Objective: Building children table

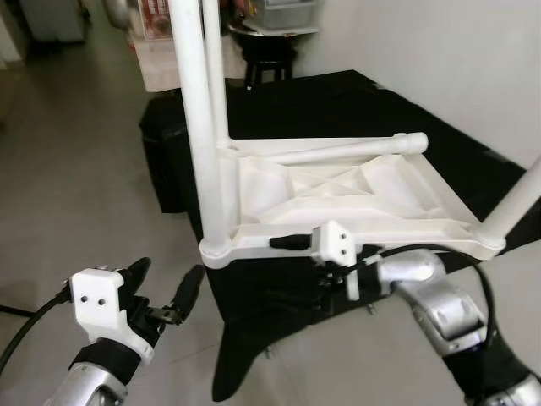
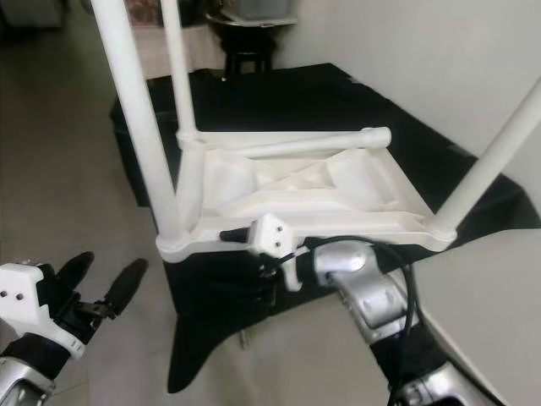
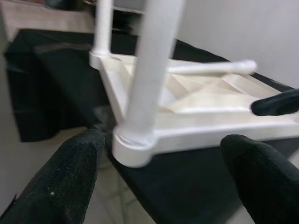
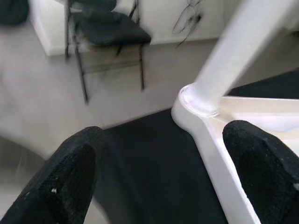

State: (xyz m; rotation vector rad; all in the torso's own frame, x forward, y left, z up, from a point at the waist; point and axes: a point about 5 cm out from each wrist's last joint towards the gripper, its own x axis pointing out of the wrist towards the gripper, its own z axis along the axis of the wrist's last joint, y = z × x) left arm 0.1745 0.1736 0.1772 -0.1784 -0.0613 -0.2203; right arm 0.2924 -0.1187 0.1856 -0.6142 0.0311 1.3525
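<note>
You're in a home room: pale tiled floor [image 1: 76, 194], plain white wall [image 1: 439, 59], a black folding chair [image 4: 105, 32] beyond the right gripper [image 4: 163, 172], and a black-draped low table [image 1: 338, 101] ahead of it.

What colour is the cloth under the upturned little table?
Black cloth, clearest in the left eye view.

1. The tabletop [image 1: 338, 190] is white plastic and lies upside down, its ribbed underside facing up, on a black cloth. It sits at the centre of the head views.
2. Three white legs stand upright in its corner sockets: a near one [image 1: 199, 118] at 9 o'clock, a far one [image 1: 215, 68] just behind it at 11 o'clock, and another [image 1: 520, 203] at 3 o'clock.
3. A fourth leg [image 1: 347, 150] lies flat along the tabletop's far edge, at 12 o'clock, loose.
</note>
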